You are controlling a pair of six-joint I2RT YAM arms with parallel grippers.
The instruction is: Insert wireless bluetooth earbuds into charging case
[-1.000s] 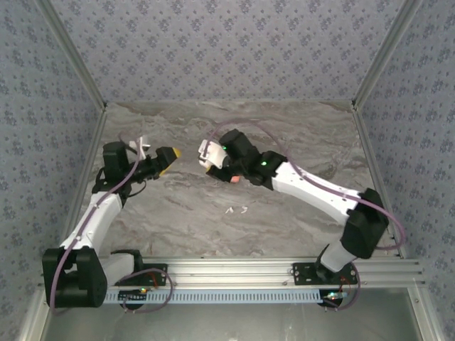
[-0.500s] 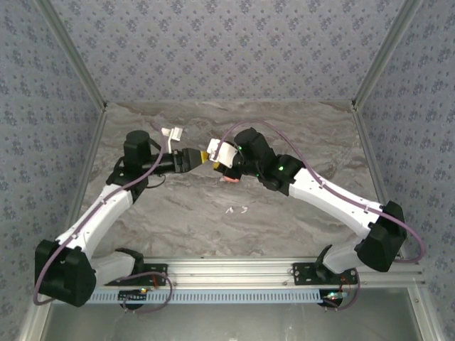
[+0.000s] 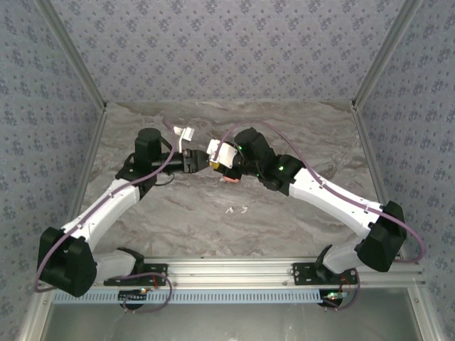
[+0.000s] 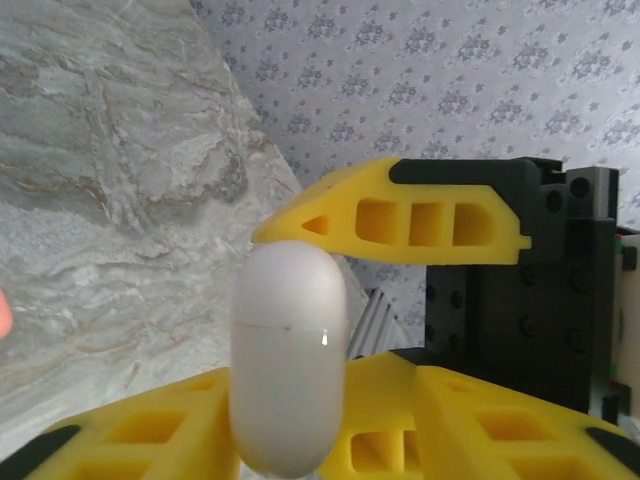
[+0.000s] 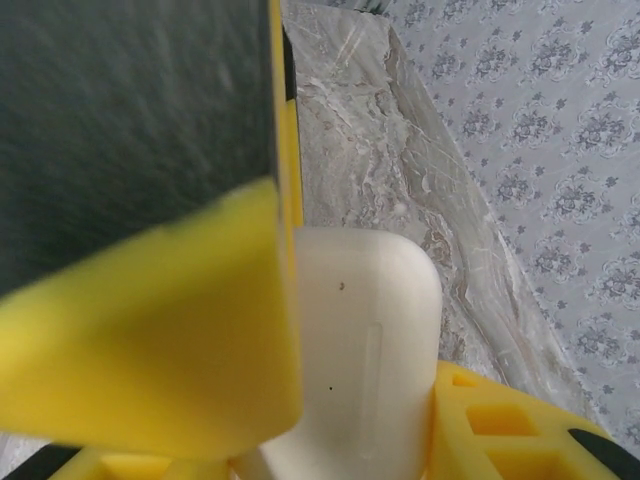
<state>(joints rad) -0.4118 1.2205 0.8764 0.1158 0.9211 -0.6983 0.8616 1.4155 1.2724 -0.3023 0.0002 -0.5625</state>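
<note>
The white charging case (image 4: 290,360) hangs above the table's middle, lid shut, held from both sides. My left gripper (image 4: 290,425) has its yellow fingers (image 4: 480,420) pressed against the case's lower end. My right gripper (image 5: 345,440) is shut on the same case (image 5: 375,340), and one of its fingers (image 4: 400,215) shows above the case in the left wrist view. From above, the left gripper (image 3: 197,160) and right gripper (image 3: 215,161) meet tip to tip. Two white earbuds (image 3: 237,209) lie on the table nearer the bases, and a salmon-pink object (image 3: 229,180) lies just below the grippers.
The marble-patterned table (image 3: 298,128) is walled by patterned panels at the back and on both sides. An aluminium rail (image 3: 234,268) with the arm bases runs along the near edge. The left gripper's finger (image 5: 150,340) looms close in the right wrist view.
My left arm has swung right to the case, and its jaws have closed from wide open onto it. The right gripper has kept its grip, shifting slightly right.
</note>
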